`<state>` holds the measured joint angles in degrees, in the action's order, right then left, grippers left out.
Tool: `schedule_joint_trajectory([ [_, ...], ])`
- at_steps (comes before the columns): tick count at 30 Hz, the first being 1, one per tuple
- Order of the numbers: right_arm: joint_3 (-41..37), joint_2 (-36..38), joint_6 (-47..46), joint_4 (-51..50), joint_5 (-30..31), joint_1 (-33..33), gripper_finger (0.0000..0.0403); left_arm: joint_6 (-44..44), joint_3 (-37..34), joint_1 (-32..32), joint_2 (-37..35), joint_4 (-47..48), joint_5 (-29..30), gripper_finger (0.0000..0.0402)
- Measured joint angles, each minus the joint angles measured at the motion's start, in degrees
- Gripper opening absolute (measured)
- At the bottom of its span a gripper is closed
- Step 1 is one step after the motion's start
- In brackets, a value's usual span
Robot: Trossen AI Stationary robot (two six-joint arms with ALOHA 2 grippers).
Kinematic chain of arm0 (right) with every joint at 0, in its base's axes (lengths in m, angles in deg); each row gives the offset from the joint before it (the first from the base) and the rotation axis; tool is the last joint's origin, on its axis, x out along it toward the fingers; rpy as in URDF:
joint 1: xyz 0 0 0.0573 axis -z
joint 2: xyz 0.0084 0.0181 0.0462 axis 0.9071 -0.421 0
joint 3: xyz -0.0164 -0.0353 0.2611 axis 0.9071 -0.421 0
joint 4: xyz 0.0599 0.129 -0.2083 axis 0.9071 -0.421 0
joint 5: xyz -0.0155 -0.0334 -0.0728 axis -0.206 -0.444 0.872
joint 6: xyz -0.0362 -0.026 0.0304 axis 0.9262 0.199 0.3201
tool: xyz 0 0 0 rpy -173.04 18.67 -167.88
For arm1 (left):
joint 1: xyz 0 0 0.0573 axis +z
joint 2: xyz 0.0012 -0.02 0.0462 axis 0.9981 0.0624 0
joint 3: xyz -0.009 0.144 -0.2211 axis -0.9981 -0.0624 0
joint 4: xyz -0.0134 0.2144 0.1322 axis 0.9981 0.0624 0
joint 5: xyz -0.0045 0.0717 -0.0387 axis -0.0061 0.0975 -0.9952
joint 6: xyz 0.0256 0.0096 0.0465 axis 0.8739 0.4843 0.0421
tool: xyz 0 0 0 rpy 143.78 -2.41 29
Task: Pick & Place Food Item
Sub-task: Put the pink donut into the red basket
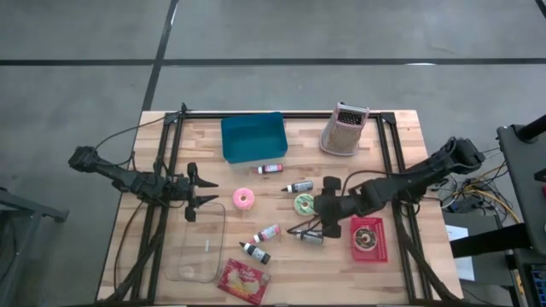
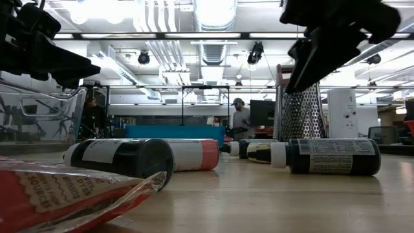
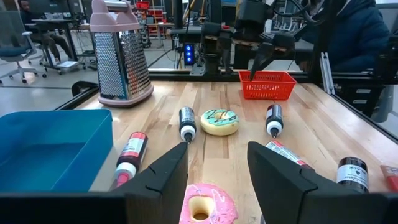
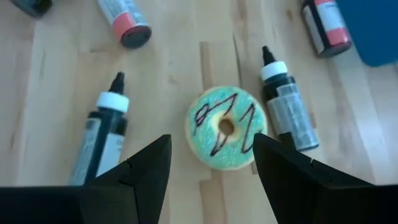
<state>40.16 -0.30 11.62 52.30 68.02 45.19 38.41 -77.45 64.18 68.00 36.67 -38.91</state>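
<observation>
A green-iced donut (image 1: 304, 203) with dark stripes lies flat on the wooden table's middle. It also shows in the right wrist view (image 4: 225, 129) and the left wrist view (image 3: 219, 121). A pink-iced donut (image 1: 244, 199) lies flat to its left, and shows in the left wrist view (image 3: 202, 204). My right gripper (image 1: 316, 209) is open and hangs above the table just right of the green donut, with the donut showing between its fingers (image 4: 211, 149). My left gripper (image 1: 203, 192) is open and empty, held above the table just left of the pink donut (image 3: 217, 152).
A blue bin (image 1: 252, 136) and a grater (image 1: 344, 130) stand at the far side. A red basket (image 1: 368, 237) sits at the right, with a clear container (image 1: 198, 247) and a snack packet (image 1: 243, 281) near the front. Several small bottles (image 1: 299, 185) lie around the donuts.
</observation>
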Motion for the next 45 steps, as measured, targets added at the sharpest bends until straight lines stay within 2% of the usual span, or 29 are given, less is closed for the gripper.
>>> schedule_joint_trajectory([
  [5, -0.5, -0.1, 2.1, 2.2, -3.2, 2.0, 0.0224, -0.5, 0.0, 0.0, 0.0, 0.0, 0.0, 0.0168],
  [11, -1.5, -3.4, 3.7, 5.4, -7.0, 2.9, 0.0224, -0.6, 0.0, 0.0, 0.1, 0.0, 0.0, 0.0168],
  [22, -0.3, -10.2, 6.0, 5.7, -7.4, 3.3, 0.0224, -1.0, 0.0, 0.0, 1.4, 0.0, 0.4, 0.0168],
  [35, 1.0, -11.8, 8.2, 6.6, -7.4, 4.1, 0.0224, -2.7, 0.0, 0.0, 2.5, -0.5, 1.0, 0.0168],
  [40, 1.0, -11.3, 9.0, 6.8, -7.4, 5.0, 0.0224, -3.0, 0.8, 0.1, 5.1, -2.1, 1.6, 0.0168],
  [45, 1.0, -11.2, 9.4, 6.7, -7.4, 5.3, 0.0224, -3.2, 6.6, 0.6, 11.7, -0.4, 1.7, 0.0168],
])
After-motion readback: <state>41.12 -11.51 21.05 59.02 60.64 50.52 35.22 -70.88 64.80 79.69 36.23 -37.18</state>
